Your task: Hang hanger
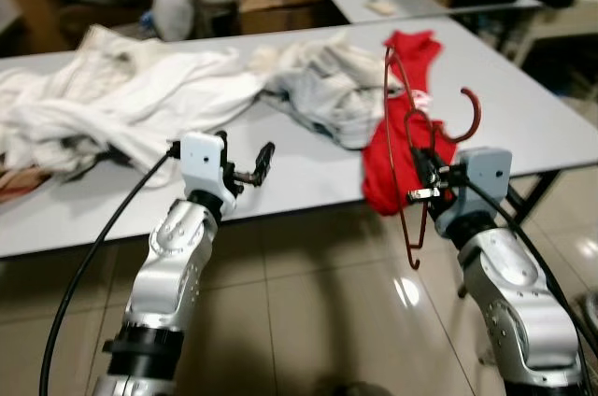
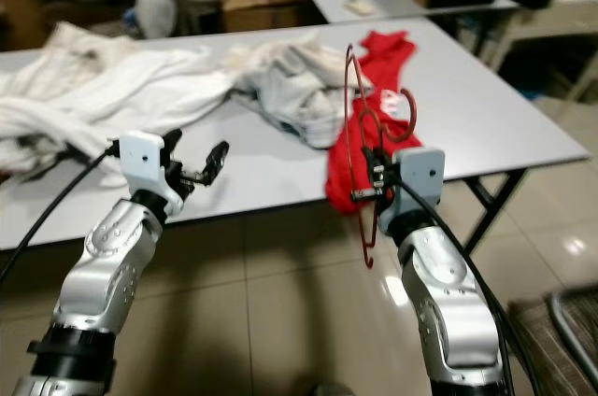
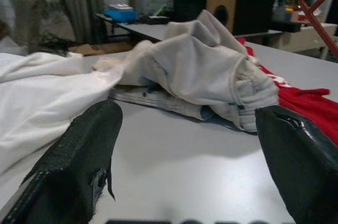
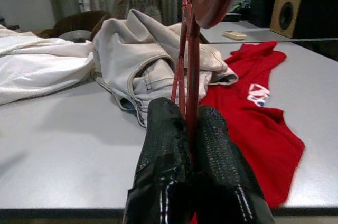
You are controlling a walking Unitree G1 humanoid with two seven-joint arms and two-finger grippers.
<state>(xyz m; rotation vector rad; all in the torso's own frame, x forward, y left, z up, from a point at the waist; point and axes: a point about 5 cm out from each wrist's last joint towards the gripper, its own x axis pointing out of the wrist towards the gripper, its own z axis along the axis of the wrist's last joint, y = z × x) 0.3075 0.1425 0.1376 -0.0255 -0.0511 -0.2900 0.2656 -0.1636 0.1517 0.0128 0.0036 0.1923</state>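
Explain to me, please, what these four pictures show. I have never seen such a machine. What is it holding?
This is a humanoid robot with two silver arms. Two pictures come from cameras in its head, looking down; the other two come from cameras on its wrists. The right gripper is shut on a red hanger, held upright at the edge of the grey table. The left gripper is open and holds nothing. On the table lie white clothes, a pale crumpled garment and a red shirt.
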